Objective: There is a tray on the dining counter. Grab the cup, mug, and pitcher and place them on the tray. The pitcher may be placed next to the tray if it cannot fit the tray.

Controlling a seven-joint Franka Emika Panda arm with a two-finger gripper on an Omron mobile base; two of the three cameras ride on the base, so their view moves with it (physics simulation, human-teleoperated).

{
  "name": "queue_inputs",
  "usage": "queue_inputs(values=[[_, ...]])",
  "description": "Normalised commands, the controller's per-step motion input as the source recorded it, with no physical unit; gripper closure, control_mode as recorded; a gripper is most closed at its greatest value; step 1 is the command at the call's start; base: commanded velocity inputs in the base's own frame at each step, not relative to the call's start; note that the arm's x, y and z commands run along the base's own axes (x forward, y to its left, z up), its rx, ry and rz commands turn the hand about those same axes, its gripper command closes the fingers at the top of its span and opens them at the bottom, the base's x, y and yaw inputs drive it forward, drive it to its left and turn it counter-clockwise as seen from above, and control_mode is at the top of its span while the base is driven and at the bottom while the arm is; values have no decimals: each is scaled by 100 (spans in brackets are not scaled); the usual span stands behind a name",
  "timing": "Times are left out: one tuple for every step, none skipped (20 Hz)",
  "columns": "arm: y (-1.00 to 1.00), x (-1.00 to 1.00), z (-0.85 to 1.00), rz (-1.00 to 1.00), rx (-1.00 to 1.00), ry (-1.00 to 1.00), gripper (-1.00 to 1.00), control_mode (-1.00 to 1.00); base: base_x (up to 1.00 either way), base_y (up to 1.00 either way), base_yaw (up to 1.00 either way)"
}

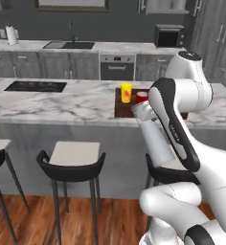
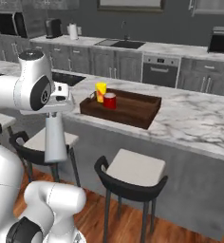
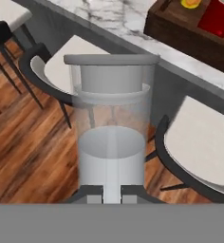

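1. Counter: the dining counter point(image 2: 190, 118) ran white and veined across both base views, with stools point(image 2: 133, 175) tucked along its grey front.
2. The tray point(image 2: 133, 111) lay near the counter's front edge, within the arm's reach.
3. The pitcher point(image 2: 54, 137) hung below the gripper point(image 2: 57, 111), off the counter above the stools; the jaws were closed on it, apparently for carrying to the tray.
4. The mug point(image 2: 109, 100) and the cup point(image 2: 100, 91) stood side by side at one end of the tray, leaving room.

arm point(image 1: 182, 95): glossy white shells | joints: dark bands | links: rounded
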Motion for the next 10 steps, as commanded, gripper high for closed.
queue_inputs(values=[[0, 0, 0, 0, 0, 0, 100, 100, 0, 61, -49], [0, 0, 0, 0, 0, 0, 100, 100, 0, 60, -48], [0, 0, 0, 0, 0, 0, 100, 100, 0, 56, -47], [0, 0, 0, 0, 0, 0, 100, 100, 0, 54, -45], [0, 0, 0, 0, 0, 0, 100, 100, 0, 51, -43], [0, 0, 0, 0, 0, 0, 100, 100, 0, 52, -42], [0, 0, 0, 0, 0, 0, 100, 100, 0, 48, -40], [0, 0, 0, 0, 0, 0, 100, 100, 0, 39, -39], [0, 0, 0, 0, 0, 0, 100, 100, 0, 37, -38], [0, 0, 0, 0, 0, 0, 100, 100, 0, 35, -39]])
